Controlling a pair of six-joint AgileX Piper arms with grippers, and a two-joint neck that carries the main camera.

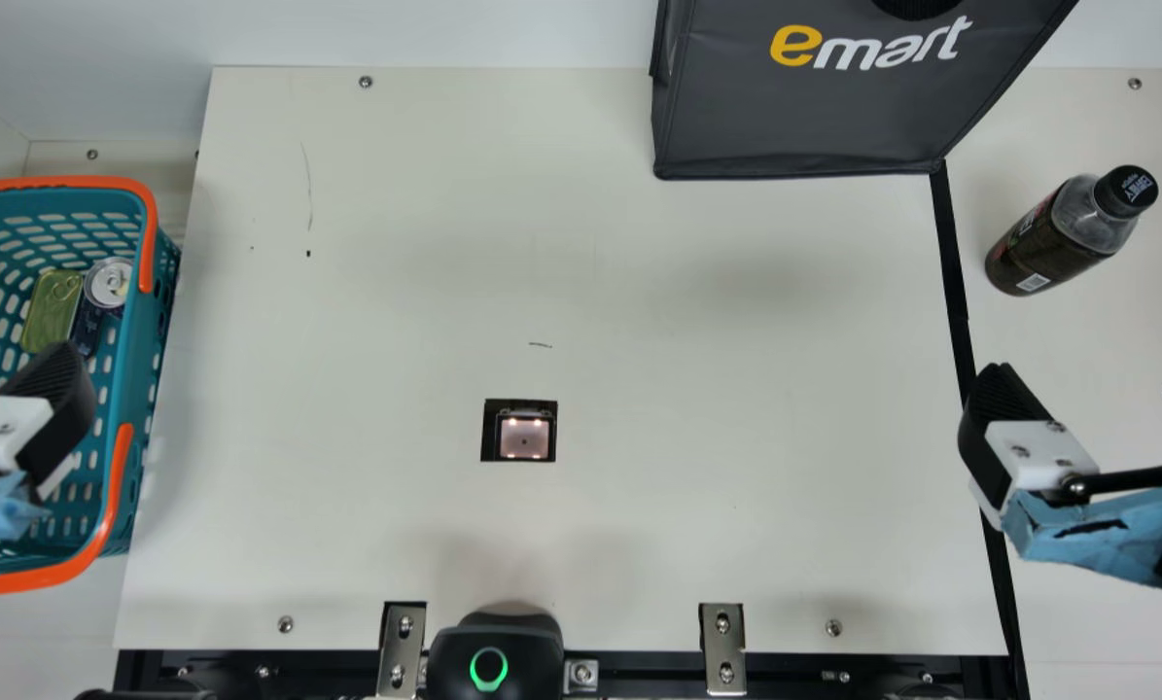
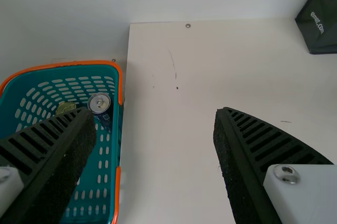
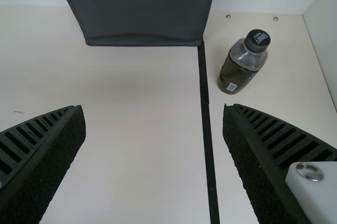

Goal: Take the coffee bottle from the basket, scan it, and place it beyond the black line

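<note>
Your black ribbed right gripper (image 3: pixel 154 108) and left gripper (image 2: pixel 154 110) both spread, retreat toward six o'clock, sparing the black-capped plastic coffee bottle (image 1: pixel 1057 238).

A teal basket (image 1: pixel 131 369), patterned with slots and edged in orange, contrasts with the cream bench (image 1: pixel 687 321) and its black line (image 1: pixel 952 253). The coffee bottle (image 1: pixel 1047 243) shows dark brown beneath a black cap (image 1: pixel 1123 192) with white print. A charcoal bag (image 1: pixel 804 117) bears yellow-and-white lettering; the scanner (image 1: pixel 524 437) glows pale pink within black. The left gripper (image 1: pixel 41 413) and right gripper (image 1: pixel 1086 377) pair ribbed black with white.
</note>
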